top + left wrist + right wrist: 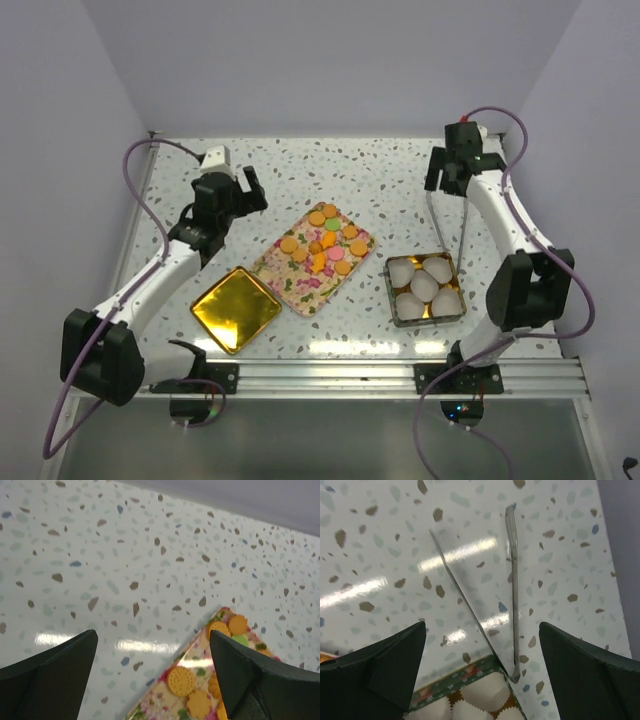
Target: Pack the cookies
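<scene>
Nearest, a gold lid (236, 309) and a tin (388, 296) of white paper cups (425, 287) — no cookie visible inside. Beyond, the cookies (328, 240) all lie on a floral tray (300, 285), so packing looks unstarted; farthest, the left arm (170, 265) and right arm (500, 210) hold jaws wide apart, empty.

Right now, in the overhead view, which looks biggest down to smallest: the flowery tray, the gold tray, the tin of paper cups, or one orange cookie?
1. flowery tray
2. gold tray and tin of paper cups: too alike to rank
3. orange cookie
</scene>
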You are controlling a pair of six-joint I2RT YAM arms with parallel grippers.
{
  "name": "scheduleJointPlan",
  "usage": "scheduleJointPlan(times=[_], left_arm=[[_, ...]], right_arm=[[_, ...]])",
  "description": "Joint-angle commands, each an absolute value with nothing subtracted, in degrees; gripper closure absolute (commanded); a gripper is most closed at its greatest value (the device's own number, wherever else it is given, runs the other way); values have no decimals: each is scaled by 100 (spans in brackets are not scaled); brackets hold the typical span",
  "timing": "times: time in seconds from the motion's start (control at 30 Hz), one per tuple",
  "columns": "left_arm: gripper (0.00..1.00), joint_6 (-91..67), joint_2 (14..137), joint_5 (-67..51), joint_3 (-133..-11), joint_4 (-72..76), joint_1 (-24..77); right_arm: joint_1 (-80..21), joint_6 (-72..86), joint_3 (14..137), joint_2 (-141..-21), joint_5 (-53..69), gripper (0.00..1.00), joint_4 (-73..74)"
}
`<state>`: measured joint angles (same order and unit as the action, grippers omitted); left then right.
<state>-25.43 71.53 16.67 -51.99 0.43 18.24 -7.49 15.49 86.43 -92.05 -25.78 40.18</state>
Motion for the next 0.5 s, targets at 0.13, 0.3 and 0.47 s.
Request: scheduleJointPlan(times=[0.13, 0.3, 0.47], left_arm=[[0, -3340, 6321, 1433, -5353, -2126, 2083], [0, -3331, 5977, 1573, -5396, -2601, 2092], [0, -3305, 5827, 1617, -5511, -2944, 2101]], right_arm=[[-88, 1741, 8745, -9914, -1056, 1, 5397], [-53, 1652, 8473, -10125, -546, 1, 5265], [202, 1687, 8131, -10283, -352, 1, 5072]])
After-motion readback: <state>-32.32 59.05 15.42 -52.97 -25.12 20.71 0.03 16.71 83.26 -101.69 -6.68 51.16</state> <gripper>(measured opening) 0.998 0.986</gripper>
